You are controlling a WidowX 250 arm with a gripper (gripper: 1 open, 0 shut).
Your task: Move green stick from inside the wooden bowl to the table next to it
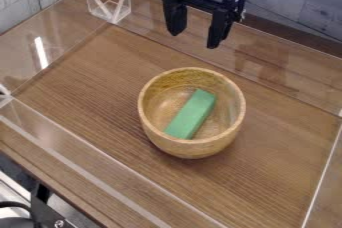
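Observation:
A bright green stick [191, 114] lies flat inside the round tan wooden bowl [158, 135], slanting from the near left to the far right of the bowl's floor. The bowl rests on the brown wood-grain table [94, 72], a little right of its middle. My black gripper [197, 27] hangs in the air behind and above the bowl, near the table's far edge. Its two fingers point down and stand wide apart with nothing between them. It touches neither bowl nor stick.
Clear acrylic walls [40, 47] run along the table's left, near and right edges. A small clear acrylic piece [107, 5] stands at the far left corner. Bare tabletop surrounds the bowl on all sides.

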